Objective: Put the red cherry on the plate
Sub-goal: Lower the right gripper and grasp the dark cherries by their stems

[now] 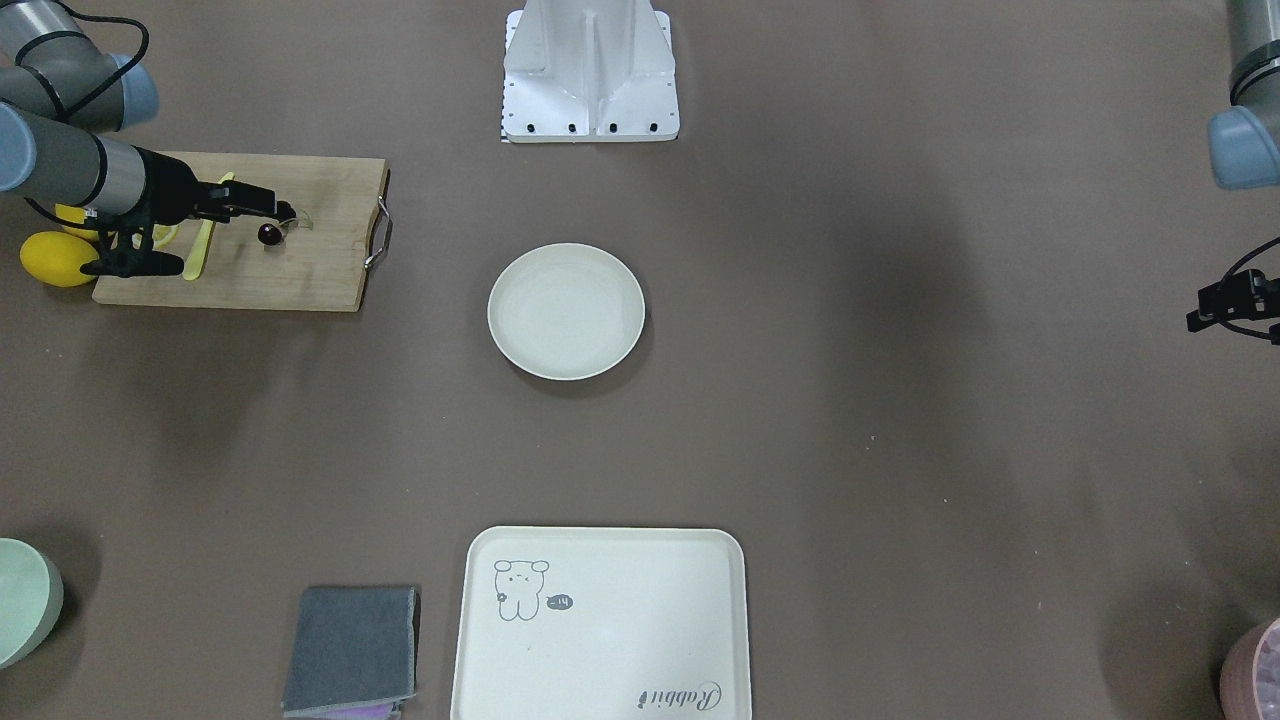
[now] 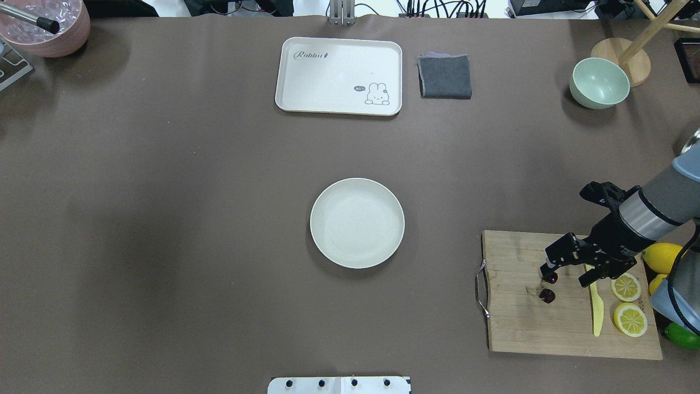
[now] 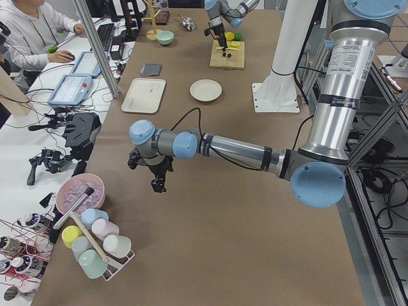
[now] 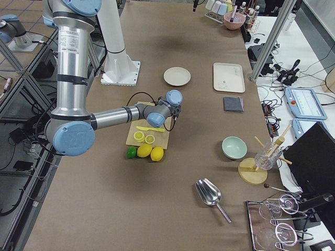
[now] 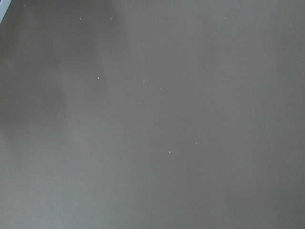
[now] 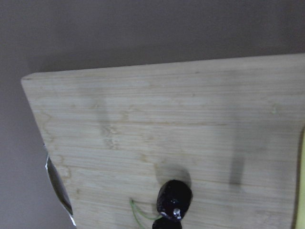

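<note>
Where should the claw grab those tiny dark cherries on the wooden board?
Pinch one of the two tiny dark maroon cherries across its round middle, coming straight down from above. They lie flat on the wooden cutting board, and the pale green stem looks too thin to pinch well.

Your right arm [image 2: 656,213] reaches out low with its wrist tipped down. The right end effector [image 2: 548,268] points down close to the counter [image 2: 219,219]. Your left arm [image 3: 236,150] stretches out level, and the left end effector [image 3: 157,185] hangs downward. Both jaws are wide open.
</note>
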Tool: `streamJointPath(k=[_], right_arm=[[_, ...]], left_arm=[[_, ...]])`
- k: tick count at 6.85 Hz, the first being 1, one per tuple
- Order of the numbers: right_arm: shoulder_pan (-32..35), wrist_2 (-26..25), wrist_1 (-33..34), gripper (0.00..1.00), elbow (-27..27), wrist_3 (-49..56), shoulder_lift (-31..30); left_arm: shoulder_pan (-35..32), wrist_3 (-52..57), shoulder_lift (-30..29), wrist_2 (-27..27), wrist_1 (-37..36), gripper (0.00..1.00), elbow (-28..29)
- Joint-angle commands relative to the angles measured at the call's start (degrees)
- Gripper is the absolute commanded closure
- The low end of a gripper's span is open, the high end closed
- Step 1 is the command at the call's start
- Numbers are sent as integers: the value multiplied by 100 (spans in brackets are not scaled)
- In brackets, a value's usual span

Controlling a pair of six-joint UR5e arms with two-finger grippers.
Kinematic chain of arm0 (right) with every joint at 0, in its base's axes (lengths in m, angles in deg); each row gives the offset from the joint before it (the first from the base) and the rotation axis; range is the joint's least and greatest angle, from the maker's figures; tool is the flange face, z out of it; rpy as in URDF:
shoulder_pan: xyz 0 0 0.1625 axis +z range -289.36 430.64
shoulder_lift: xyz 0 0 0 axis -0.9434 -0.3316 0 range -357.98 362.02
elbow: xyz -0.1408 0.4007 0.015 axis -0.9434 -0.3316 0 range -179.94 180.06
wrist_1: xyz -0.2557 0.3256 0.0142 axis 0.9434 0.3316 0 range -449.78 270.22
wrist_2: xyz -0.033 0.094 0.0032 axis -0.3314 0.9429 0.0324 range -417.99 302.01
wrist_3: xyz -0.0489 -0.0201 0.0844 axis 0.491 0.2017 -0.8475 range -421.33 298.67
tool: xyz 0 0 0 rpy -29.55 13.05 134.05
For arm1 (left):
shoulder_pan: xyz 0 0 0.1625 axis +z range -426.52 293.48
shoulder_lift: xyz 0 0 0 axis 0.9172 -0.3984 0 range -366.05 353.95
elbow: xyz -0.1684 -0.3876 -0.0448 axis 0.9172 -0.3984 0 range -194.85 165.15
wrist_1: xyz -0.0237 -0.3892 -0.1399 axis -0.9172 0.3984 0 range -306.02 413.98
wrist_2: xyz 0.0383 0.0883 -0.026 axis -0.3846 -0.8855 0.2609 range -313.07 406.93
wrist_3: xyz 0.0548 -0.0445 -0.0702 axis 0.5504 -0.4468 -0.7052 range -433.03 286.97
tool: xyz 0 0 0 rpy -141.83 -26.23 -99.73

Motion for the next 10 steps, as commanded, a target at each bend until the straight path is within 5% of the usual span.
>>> streamJointPath(k=[1, 3, 4, 8, 9, 10], right_arm=[[-196, -456, 3, 1, 4, 6, -46], [-179, -423, 20, 2, 48, -73, -20], [-188, -458, 20, 11, 66, -82, -20], [-162, -476, 38, 51, 48, -82, -11], [-153, -476, 38, 72, 48, -82, -11], [-110, -459, 38, 83, 57, -82, -2]], left_arm=[[0, -10, -3, 0, 3, 1, -9], [0, -10, 6, 0, 12, 1, 9], [0, -10, 6, 0, 12, 1, 18], [0, -10, 6, 0, 21, 1, 26], [9, -10, 6, 9, 21, 1, 26], [0, -10, 6, 9, 21, 1, 18]])
